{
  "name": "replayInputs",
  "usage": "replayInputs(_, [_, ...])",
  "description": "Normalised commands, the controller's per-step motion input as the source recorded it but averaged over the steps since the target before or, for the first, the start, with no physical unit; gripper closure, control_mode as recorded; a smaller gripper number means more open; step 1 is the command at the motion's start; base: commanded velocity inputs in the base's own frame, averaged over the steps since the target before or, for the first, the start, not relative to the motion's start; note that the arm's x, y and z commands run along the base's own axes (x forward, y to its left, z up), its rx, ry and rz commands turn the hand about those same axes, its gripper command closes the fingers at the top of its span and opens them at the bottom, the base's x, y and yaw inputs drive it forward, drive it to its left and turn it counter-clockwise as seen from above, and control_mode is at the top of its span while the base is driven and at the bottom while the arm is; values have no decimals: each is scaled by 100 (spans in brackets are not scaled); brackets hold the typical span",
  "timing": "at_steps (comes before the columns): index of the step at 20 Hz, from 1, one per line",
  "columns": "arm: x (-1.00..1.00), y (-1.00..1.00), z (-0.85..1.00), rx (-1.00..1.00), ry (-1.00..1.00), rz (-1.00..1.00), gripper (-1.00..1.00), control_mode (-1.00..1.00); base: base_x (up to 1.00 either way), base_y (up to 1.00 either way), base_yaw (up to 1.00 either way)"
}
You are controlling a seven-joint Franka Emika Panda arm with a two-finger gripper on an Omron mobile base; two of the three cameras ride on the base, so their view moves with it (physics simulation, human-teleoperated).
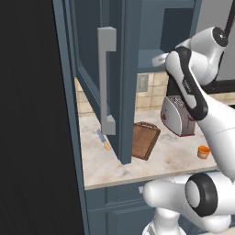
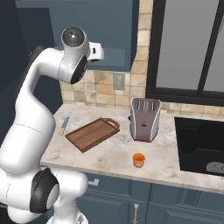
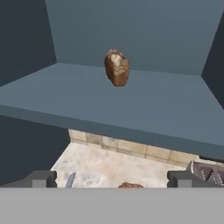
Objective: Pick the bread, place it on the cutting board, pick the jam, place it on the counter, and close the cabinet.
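The bread (image 3: pixel 117 67), a tan-brown lump, stands on the blue-grey shelf inside the open cabinet (image 1: pixel 106 78), toward its back wall. My gripper (image 3: pixel 112 179) is open and empty, in front of the shelf edge and short of the bread. Down on the counter (image 2: pixel 113 153) lies the dark wooden cutting board (image 1: pixel 145 140) (image 2: pixel 92 133) with nothing on it. The small orange jam (image 1: pixel 203 151) (image 2: pixel 138 160) stands on the counter near its front edge, to the right of the board.
The cabinet door with its long grey handle (image 1: pixel 107 80) swings out to the left of the arm. A toaster (image 2: pixel 144 119) stands behind the jam, a knife (image 2: pixel 64 125) lies left of the board, and a dark sink (image 2: pixel 201 144) is at the right.
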Motion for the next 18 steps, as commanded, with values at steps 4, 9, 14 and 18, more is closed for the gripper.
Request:
replayInputs(4, [42, 0, 0, 0, 0, 0, -100, -100, 0, 0, 0])
replayInputs(9, [30, 0, 0, 0, 0, 0, -100, -100, 0, 0, 0])
replayInputs(14, [27, 1, 0, 0, 0, 0, -100, -100, 0, 0, 0])
replayInputs(18, [25, 5, 0, 0, 0, 0, -100, -100, 0, 0, 0])
